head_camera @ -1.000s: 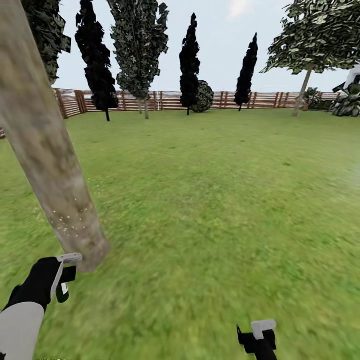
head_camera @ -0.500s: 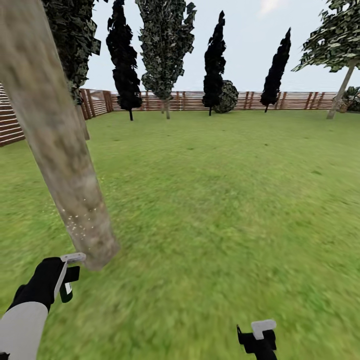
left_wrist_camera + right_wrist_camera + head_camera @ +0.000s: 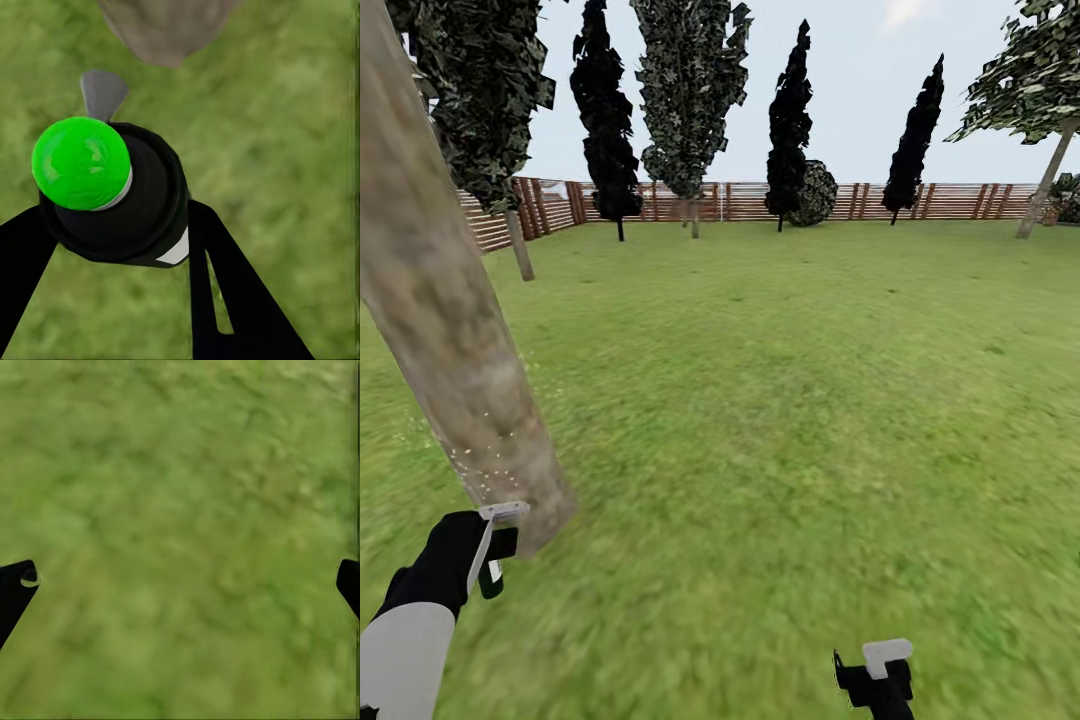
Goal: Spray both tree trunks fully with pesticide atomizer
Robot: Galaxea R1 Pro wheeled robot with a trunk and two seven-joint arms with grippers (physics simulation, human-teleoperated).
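Left gripper (image 3: 478,562) is clamping the pesticide atomizer (image 3: 493,552) between its fingers, nozzle aiming at the base of the near tree trunk (image 3: 445,330), where pale droplets are speckling the bark. Right gripper (image 3: 875,680) is hanging with fingers spread wide over bare grass (image 3: 790,400). Spraying appears underway; the next move likely calls for sweeping the nozzle higher up the trunk.

Tree trunk (image 3: 450,330) at left, atomizer (image 3: 492,555) just before its base, fence (image 3: 780,201) far behind.
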